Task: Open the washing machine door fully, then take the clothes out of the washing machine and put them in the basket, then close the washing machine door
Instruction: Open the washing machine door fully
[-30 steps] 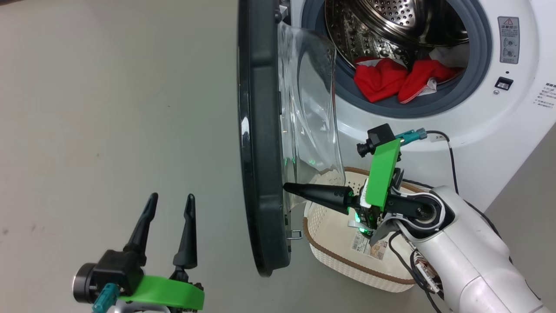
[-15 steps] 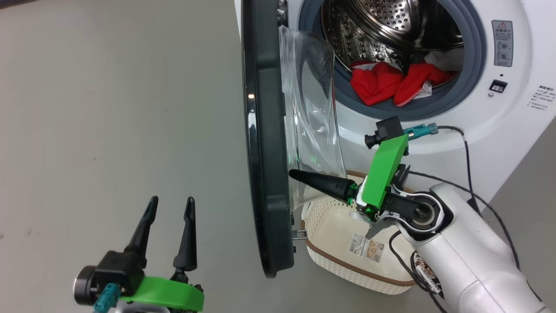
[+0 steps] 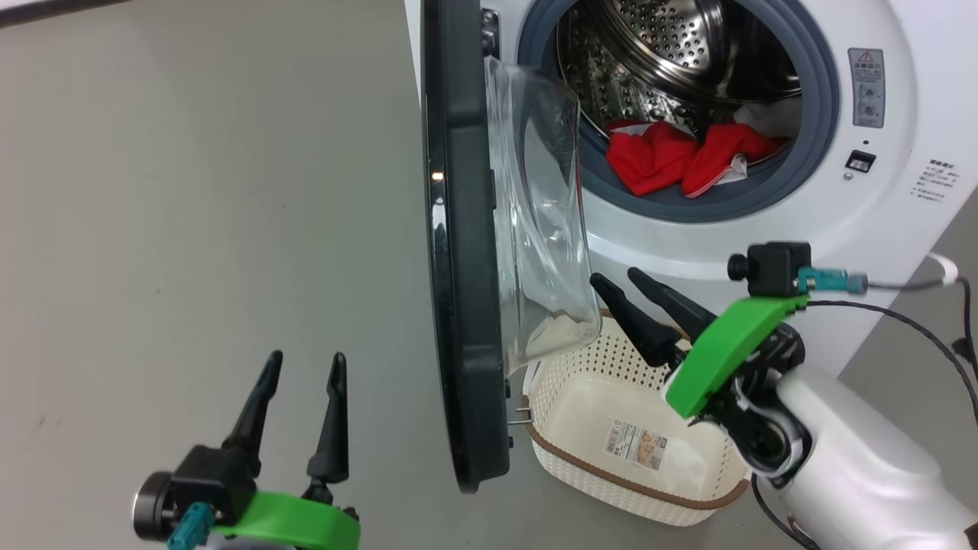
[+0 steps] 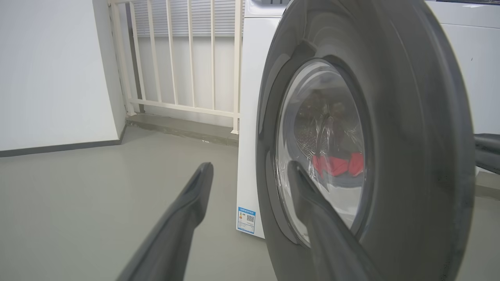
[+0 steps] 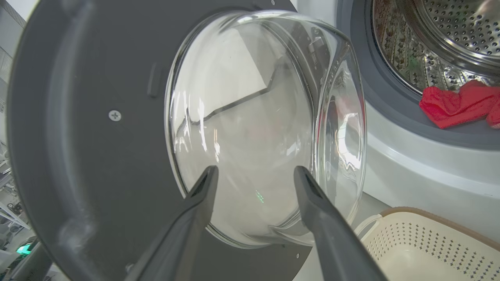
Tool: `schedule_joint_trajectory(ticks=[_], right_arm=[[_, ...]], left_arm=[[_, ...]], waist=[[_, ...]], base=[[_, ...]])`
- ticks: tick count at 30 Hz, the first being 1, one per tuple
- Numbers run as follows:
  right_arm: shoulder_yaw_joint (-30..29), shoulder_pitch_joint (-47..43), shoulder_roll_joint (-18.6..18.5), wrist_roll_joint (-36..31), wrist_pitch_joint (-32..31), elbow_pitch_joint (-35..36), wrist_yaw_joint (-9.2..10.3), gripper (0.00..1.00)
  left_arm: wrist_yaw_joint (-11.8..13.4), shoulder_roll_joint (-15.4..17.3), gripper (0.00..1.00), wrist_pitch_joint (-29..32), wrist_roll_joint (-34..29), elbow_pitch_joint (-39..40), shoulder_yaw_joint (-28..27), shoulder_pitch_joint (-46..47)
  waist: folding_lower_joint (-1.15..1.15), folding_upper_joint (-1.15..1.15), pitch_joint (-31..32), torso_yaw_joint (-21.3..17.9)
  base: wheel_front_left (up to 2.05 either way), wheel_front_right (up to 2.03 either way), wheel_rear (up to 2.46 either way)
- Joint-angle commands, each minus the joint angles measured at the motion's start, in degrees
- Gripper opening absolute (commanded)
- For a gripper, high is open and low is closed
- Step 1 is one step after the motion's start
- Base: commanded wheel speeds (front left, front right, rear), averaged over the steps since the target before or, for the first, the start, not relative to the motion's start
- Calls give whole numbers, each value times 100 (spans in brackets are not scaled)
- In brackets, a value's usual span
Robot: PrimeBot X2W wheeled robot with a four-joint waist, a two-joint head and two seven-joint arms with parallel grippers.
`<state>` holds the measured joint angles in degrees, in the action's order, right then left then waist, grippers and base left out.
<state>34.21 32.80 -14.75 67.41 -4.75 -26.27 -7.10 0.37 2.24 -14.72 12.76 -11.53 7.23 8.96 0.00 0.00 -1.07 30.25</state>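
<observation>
The washing machine door [image 3: 458, 244] stands open, edge-on to me, its glass bowl [image 3: 542, 229] facing the white washing machine [image 3: 764, 244]. Red clothes [image 3: 672, 156] lie at the front of the steel drum. The cream basket [image 3: 611, 473] sits on the floor below the opening, with only a paper label inside. My right gripper [image 3: 615, 275] is open above the basket, its tips just right of the bowl's lower edge and holding nothing. In the right wrist view the right gripper [image 5: 254, 169] points at the bowl [image 5: 254, 117]. My left gripper [image 3: 306, 359] is open left of the door.
Grey floor [image 3: 191, 229] spreads to the left of the door. A white railing [image 4: 179, 58] and a wall [image 4: 50, 70] stand behind the machine's left side. Black cables [image 3: 901, 321] trail from my right wrist past the machine's lower right.
My right gripper has opened, drawn back from the door's inner side and turned from pointing left to pointing up-left. The head camera shifted slightly. The left gripper stayed put.
</observation>
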Motion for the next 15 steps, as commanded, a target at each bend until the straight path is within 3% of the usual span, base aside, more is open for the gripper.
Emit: schedule_joint_trajectory(ticks=[1, 2, 6, 9, 15], right_arm=[[214, -79, -52, -303, 644, 8, -39, 100], [214, -79, -52, -303, 644, 8, -39, 100], [494, -97, -171, -1001, 1689, -535, -39, 100], [385, -98, -103, -1545, 1943, -969, -39, 100], [-1153, -570, 260, -3226, 1972, -645, -39, 100]], left_arm=[[-64, 64, 100, -28, -17, 163, -193, -33], [-64, 64, 100, -28, -17, 163, -193, -33], [-84, 64, 100, -28, -57, 170, -207, -88], [-108, 64, 100, -28, -101, 140, -238, -138], [-139, 64, 100, -28, -171, 171, -348, -192]], waist=[[0, 0, 52, -23], [0, 0, 52, -23], [0, 0, 109, -46], [0, 0, 146, -67], [0, 0, 164, -112]], base=[[0, 0, 0], [0, 0, 0], [0, 0, 0], [0, 0, 0], [0, 0, 0]])
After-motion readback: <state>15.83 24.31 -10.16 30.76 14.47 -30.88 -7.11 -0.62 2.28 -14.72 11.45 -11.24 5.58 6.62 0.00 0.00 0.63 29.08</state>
